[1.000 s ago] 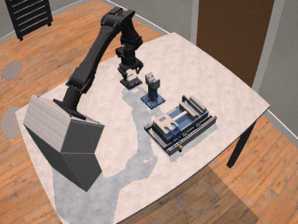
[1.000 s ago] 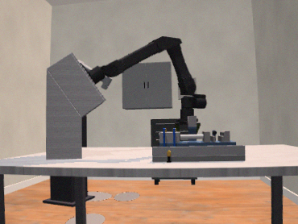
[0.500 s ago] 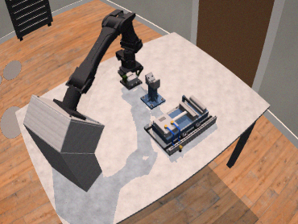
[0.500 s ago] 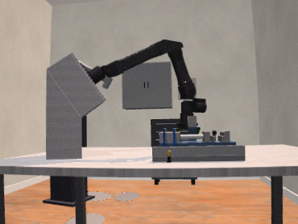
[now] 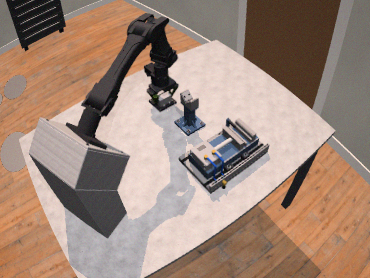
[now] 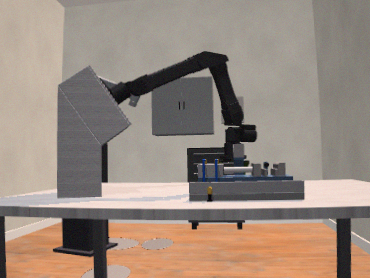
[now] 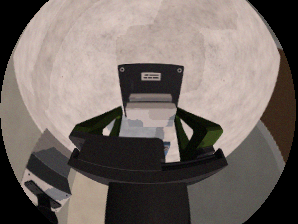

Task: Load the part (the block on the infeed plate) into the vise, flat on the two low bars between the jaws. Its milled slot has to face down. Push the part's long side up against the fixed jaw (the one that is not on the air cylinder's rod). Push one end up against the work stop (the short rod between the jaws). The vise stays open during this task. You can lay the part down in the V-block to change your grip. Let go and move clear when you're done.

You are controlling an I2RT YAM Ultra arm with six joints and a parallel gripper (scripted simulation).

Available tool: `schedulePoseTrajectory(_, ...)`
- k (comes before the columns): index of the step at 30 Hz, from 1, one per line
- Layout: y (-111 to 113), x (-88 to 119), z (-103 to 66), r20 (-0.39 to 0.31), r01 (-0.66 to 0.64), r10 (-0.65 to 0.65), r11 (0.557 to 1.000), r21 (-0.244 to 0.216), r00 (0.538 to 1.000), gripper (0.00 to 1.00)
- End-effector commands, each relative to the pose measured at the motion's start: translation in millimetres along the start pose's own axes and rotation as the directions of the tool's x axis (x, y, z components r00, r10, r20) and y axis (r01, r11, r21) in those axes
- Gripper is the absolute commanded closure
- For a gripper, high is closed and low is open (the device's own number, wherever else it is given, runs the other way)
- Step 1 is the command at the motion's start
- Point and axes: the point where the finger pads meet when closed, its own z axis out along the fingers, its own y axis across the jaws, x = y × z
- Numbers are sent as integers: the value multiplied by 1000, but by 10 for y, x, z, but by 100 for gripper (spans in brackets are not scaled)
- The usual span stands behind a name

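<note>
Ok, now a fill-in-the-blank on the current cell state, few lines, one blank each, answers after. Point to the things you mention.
1. The gripper [image 5: 164, 95] [image 7: 147, 109] is down at the infeed plate [image 7: 151, 85], with the block [image 7: 150, 114] between its two ______ fingers.
2. The infeed plate's label [image 7: 151, 76] is white and the plate itself is ______.
3. The V-block stand [image 5: 189, 111] rises from a base plate that is coloured ______.
4. Two thin hoses on the vise [image 5: 231, 142] [image 6: 245, 177] are coloured ______.

Missing words: green; black; blue; blue

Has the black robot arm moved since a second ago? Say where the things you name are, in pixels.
Yes: downward. In the exterior view its wrist [image 5: 160, 71] [image 6: 246, 133] now sits lower against the grey metal wall cabinet [image 6: 167, 110].
</note>
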Motion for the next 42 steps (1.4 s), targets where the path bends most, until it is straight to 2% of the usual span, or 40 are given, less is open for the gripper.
schedulePoseTrajectory(1,-150,-67,-28,26,-3,2,1000,31,1000,19)
schedulePoseTrajectory(3,-206,-91,-101,35,-5,3,999,46,999,19)
schedulePoseTrajectory(7,-117,-50,20,20,-2,1,1000,19,1000,19)
schedulePoseTrajectory(10,-218,-79,-82,33,-6,5,999,48,999,19)
schedulePoseTrajectory(23,-157,-52,9,23,-5,4,1000,31,1000,19)
schedulePoseTrajectory(27,-190,-62,-37,28,-6,5,999,39,1000,19)
schedulePoseTrajectory(42,-190,-62,-37,28,-6,5,999,39,1000,19)
